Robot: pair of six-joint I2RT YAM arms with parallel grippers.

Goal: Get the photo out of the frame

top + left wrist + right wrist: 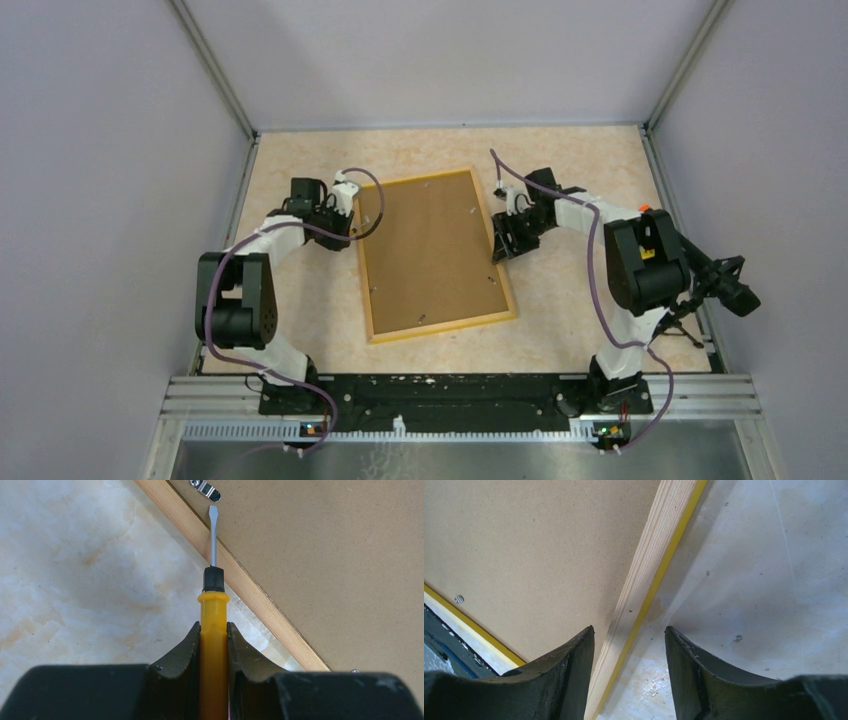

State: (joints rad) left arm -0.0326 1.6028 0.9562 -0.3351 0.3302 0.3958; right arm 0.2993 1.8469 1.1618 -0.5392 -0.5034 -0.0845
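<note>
The frame (pixel 432 250) lies face down in the middle of the table, brown back panel up, with a light wooden rim and a thin yellow edge. The photo is hidden under the back panel. My left gripper (pixel 350 222) is shut on a yellow-handled screwdriver (pixel 213 630); its flat blade (pixel 213 535) reaches over the frame's left rim (pixel 240 580) toward a metal clip (pixel 206 489). My right gripper (pixel 629 630) is open and straddles the frame's right rim (pixel 646 565); it shows in the top view (pixel 503 243) at the frame's right edge.
Small metal clips and screws sit around the back panel, one at the panel's edge (pixel 459 599). Grey walls enclose the table on three sides. A black camera on a stand (pixel 722 285) is at the right edge.
</note>
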